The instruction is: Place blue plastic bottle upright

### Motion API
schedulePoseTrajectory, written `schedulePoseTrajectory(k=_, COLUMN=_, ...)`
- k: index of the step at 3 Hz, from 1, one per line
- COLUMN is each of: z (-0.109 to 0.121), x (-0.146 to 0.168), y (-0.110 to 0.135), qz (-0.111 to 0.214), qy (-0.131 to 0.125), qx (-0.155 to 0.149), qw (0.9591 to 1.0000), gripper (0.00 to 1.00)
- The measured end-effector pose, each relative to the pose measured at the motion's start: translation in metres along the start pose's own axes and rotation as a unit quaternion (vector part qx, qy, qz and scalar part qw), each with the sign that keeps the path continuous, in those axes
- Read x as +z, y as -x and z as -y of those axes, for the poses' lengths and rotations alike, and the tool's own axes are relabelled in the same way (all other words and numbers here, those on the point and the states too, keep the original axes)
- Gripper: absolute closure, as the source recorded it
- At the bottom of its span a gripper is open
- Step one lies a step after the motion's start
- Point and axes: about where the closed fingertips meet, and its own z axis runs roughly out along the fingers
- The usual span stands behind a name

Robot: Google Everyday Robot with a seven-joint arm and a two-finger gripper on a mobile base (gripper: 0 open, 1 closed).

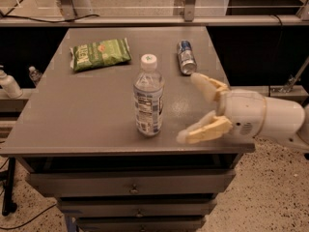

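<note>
The blue plastic bottle (147,96) stands upright near the middle front of the grey table (77,105). It is clear, with a white cap and a pale label. My gripper (188,106) is open and empty, a short way to the right of the bottle and not touching it. Its cream fingers (205,129) spread wide above the table's front right part.
A silver-and-blue can (186,57) lies on its side at the back right of the table. A green snack bag (100,53) lies at the back left. A white pump bottle (8,84) stands on a shelf to the left. Drawers sit under the table.
</note>
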Motion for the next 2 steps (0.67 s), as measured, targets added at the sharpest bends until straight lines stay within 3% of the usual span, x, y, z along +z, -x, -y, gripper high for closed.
schedulePoseTrajectory(k=1, z=0.010, x=-0.066, y=-0.012, qz=0.007, qy=0.068, qx=-0.004, qw=0.9976, gripper=0.00)
schedulePoseTrajectory(k=2, z=0.013, x=-0.100, y=-0.013, qz=0.006, qy=0.107, qx=0.006, qw=0.9942, gripper=0.00)
